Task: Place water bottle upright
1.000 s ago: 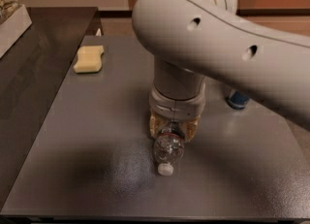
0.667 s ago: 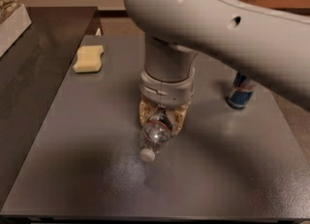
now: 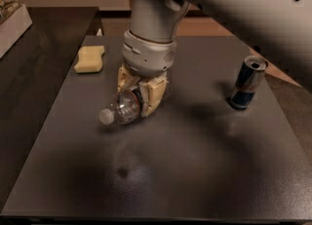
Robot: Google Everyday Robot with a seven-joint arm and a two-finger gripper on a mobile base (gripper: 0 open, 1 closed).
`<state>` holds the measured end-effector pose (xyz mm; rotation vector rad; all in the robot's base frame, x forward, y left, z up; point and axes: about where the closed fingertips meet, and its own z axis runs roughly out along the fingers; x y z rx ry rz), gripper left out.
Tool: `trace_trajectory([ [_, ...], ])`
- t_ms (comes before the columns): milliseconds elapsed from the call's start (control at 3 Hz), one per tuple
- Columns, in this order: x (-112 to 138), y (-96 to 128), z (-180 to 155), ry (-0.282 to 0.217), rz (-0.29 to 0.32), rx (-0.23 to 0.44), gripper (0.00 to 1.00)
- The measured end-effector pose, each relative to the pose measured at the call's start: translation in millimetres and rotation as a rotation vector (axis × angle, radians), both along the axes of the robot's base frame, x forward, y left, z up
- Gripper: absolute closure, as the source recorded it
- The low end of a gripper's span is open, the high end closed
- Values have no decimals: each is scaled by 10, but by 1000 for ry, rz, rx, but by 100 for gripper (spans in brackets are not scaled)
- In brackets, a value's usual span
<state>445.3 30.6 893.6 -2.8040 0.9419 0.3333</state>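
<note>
The water bottle (image 3: 122, 108) is a small clear ribbed plastic bottle with a white cap (image 3: 106, 116). It lies tilted on its side, cap pointing left and toward the front, just above the dark grey table (image 3: 195, 170). My gripper (image 3: 141, 95) hangs from the white arm (image 3: 151, 29) at centre-left and is shut on the bottle's lower half. Its tan fingers (image 3: 155, 95) hide the bottle's base and label.
A blue-and-silver drink can (image 3: 247, 83) stands upright at the right. A yellow sponge (image 3: 89, 59) lies at the back left. A darker counter (image 3: 39, 58) adjoins the table's left edge, with a white box (image 3: 12, 22) at its far left.
The arm has moved left and back with the bottle. The bottle has swung from cap pointing front to cap pointing left-front and seems slightly lifted.
</note>
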Motion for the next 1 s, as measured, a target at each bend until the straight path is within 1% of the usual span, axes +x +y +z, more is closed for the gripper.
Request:
trace_trajectory([
  [333, 34, 192, 178, 105, -213, 136, 100],
  [667, 27, 285, 361, 199, -468, 280, 100],
  [1000, 61, 336, 527, 279, -684, 430, 100],
])
